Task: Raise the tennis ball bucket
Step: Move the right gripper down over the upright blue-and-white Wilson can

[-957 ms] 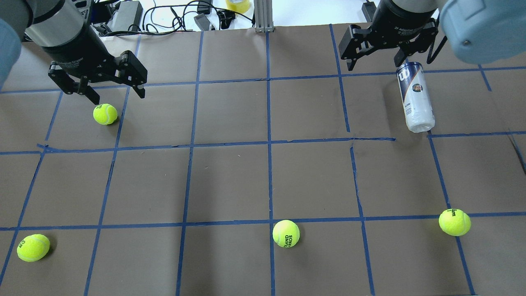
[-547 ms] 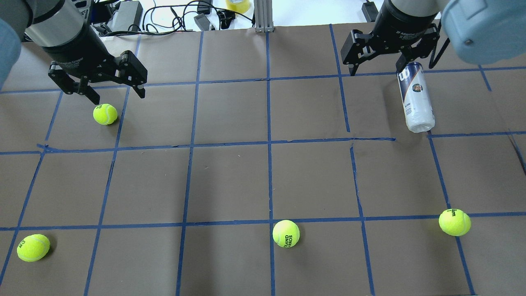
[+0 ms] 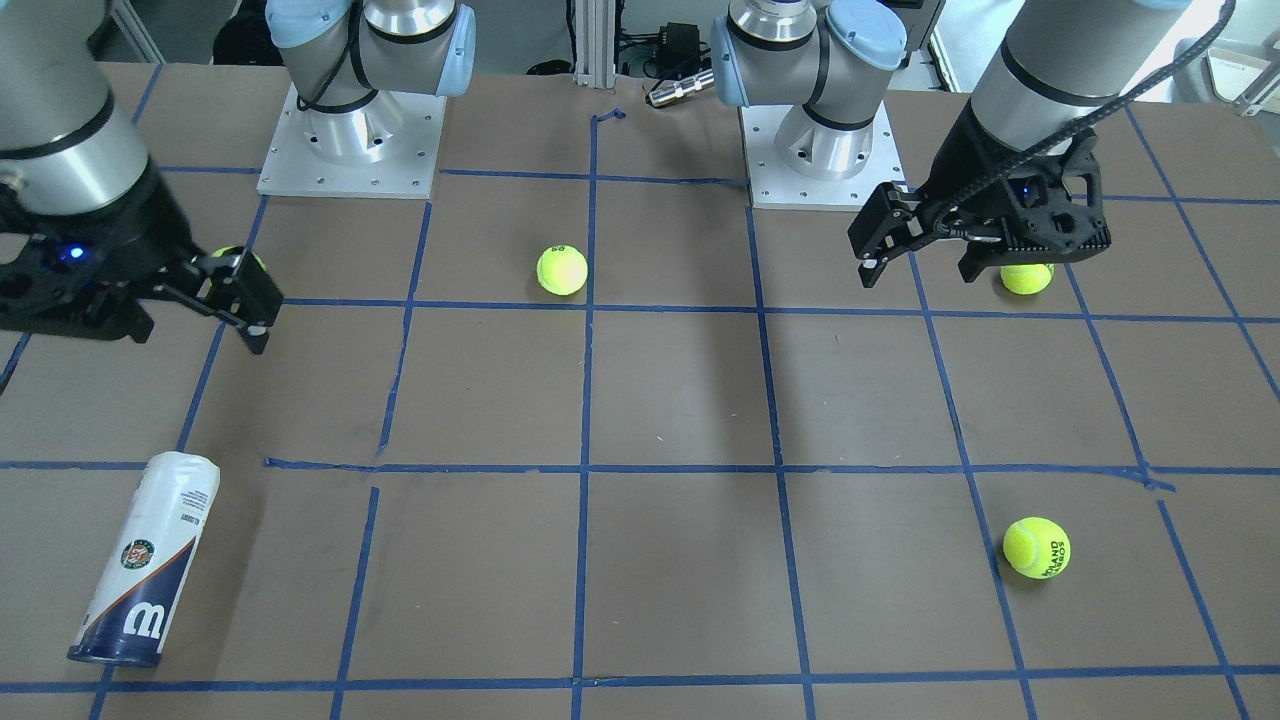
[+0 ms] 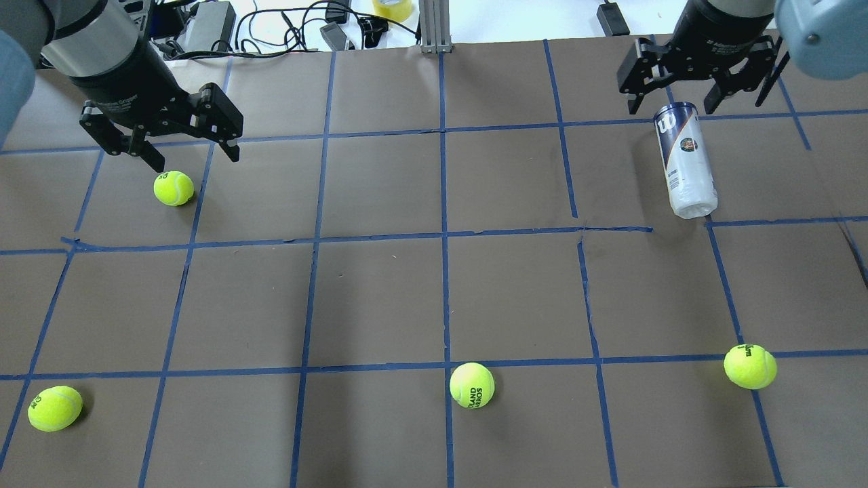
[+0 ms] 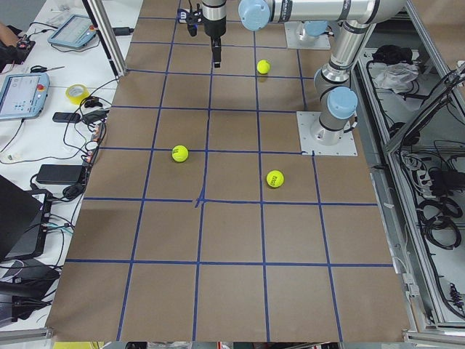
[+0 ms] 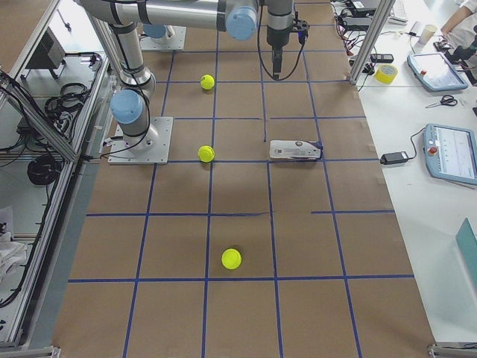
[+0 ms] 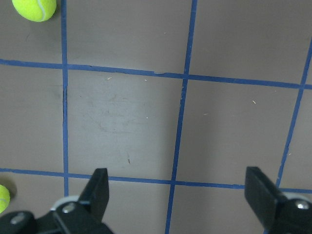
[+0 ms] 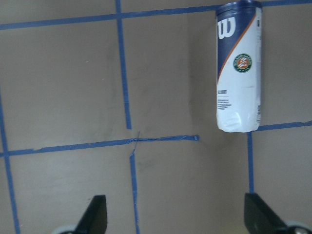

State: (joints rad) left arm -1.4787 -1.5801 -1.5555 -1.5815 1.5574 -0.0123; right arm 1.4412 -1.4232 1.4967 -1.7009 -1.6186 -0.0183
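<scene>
The tennis ball bucket (image 4: pixel 685 163) lies on its side on the brown table, its dark blue rim toward the far edge. It also shows in the front view (image 3: pixel 145 560), the right side view (image 6: pixel 294 150) and the right wrist view (image 8: pixel 239 68). My right gripper (image 4: pixel 671 105) is open and empty, raised over bare table, short of the can and to its left, and not touching it. In the right wrist view the gripper (image 8: pixel 176 217) has the can ahead and to the right of its fingers. My left gripper (image 4: pixel 196 161) is open and empty above bare table.
Other tennis balls lie at the near left (image 4: pixel 55 408), near middle (image 4: pixel 472 385) and near right (image 4: pixel 750 366). Cables and a tape roll (image 4: pixel 392 8) sit beyond the table's far edge. Both arm bases (image 3: pixel 350 140) stand on the robot's side.
My right gripper has moved to the right and a little toward the far edge, closer to the can but not yet over it. The can and the left arm have not moved.
</scene>
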